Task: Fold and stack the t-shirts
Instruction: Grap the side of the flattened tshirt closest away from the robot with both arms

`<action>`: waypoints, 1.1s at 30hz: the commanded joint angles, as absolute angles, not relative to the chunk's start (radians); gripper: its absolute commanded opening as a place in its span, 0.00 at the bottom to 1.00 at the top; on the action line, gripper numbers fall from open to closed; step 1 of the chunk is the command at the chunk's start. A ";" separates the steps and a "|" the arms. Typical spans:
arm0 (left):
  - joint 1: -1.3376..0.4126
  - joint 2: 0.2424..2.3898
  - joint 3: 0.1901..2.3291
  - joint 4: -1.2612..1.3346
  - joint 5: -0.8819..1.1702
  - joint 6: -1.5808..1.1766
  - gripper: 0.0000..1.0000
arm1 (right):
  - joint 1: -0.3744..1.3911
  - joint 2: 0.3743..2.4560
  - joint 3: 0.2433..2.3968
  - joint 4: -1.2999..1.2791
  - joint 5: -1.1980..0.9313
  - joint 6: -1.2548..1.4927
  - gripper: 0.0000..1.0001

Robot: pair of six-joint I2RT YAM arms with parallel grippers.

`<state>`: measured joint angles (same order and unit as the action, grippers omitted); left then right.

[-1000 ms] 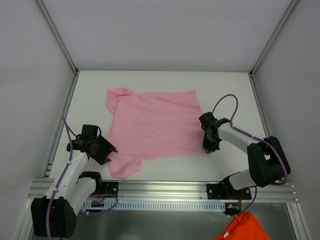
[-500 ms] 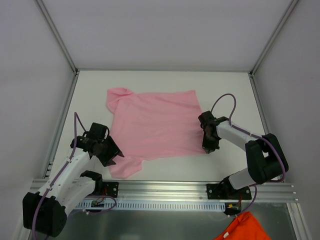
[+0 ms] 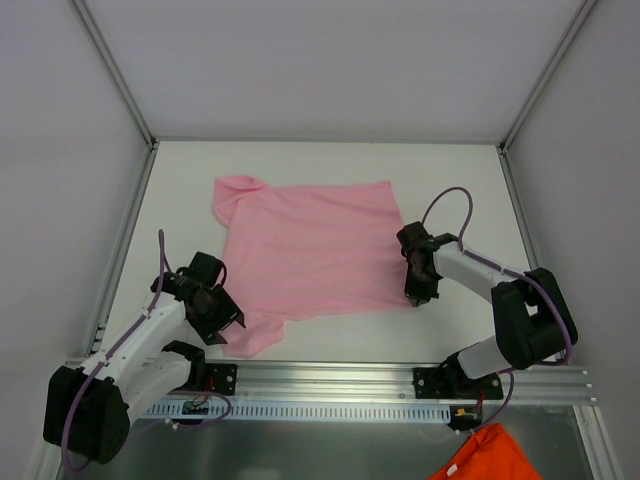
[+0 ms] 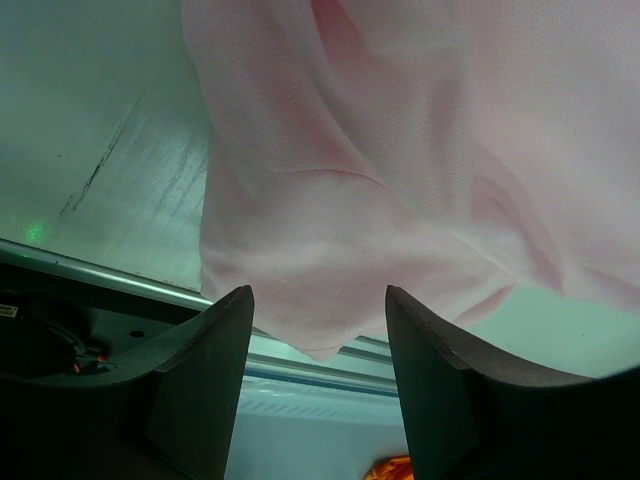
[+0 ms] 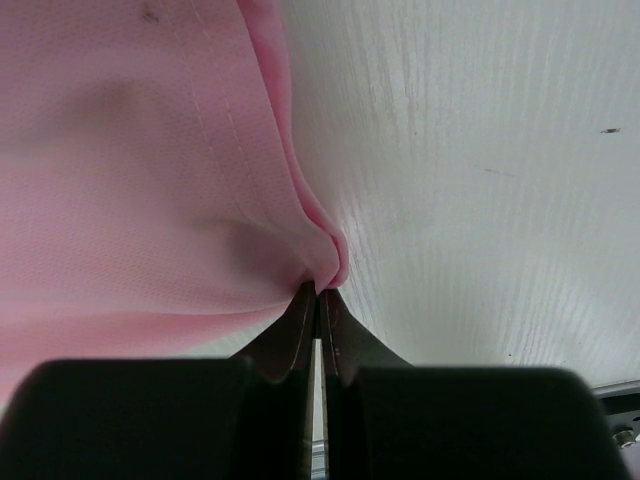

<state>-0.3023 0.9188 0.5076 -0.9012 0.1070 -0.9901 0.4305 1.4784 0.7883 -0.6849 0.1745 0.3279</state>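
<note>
Just beyond the aluminium rail [image 3: 330, 378], the pink t-shirt [image 3: 310, 250] lies spread in a single layer on the white table [image 3: 180, 190]. No fold is made yet and no stack is begun, so nearly the whole task is judged to remain. The right gripper [image 5: 318, 292] is clamped on the hem corner nearest the rail. The left gripper [image 4: 318, 298] stands with its jaws apart over the sleeve nearest the rail, gripping nothing. Whether its fingers touch the cloth cannot be told. The sleeve farthest from the rail is bunched. On the near side of the rail an orange cloth [image 3: 490, 455] is cut off by the frame, its kind unclear.
</note>
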 commanded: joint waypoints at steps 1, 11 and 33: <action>-0.314 0.928 0.514 -0.917 0.048 -1.034 0.56 | 0.428 1.448 0.790 -0.692 0.170 0.324 0.01; -0.318 1.023 0.534 -0.937 -0.029 -1.068 0.56 | 0.428 1.413 0.795 -0.718 0.187 0.318 0.01; -0.318 1.157 0.502 -0.838 -0.008 -1.072 0.01 | 0.423 1.324 0.839 -0.788 0.212 0.295 0.01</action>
